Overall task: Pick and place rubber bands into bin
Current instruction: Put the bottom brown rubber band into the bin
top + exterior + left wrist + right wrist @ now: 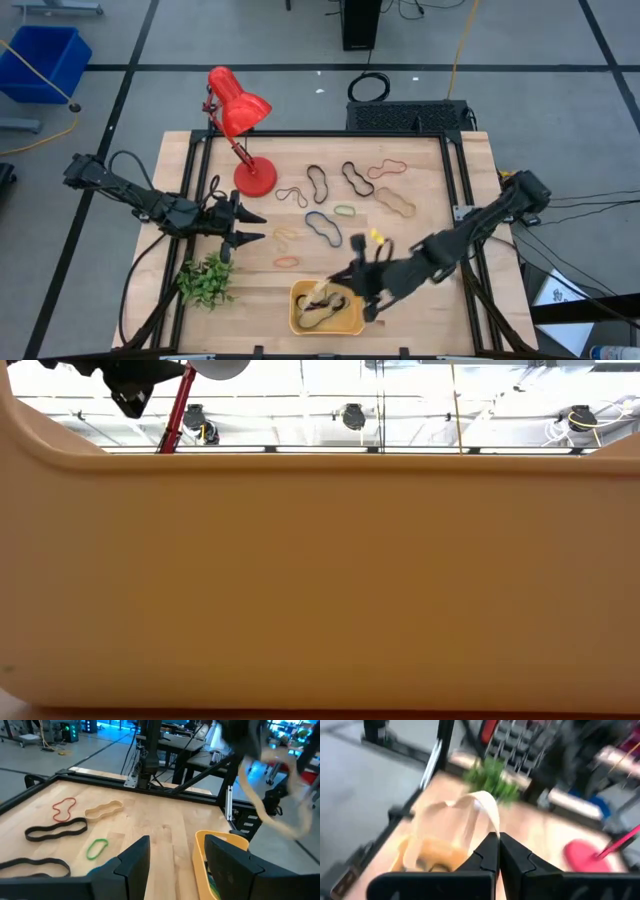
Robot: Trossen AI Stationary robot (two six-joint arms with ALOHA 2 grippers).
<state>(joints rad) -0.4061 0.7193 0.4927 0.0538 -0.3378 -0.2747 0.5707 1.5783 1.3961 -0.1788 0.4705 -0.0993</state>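
bin (300, 322) at front edge, plant (206, 281) to its left (lamp (238, 108) behind)

No legible text, labels, brand marks, numbers or signs appear in any view
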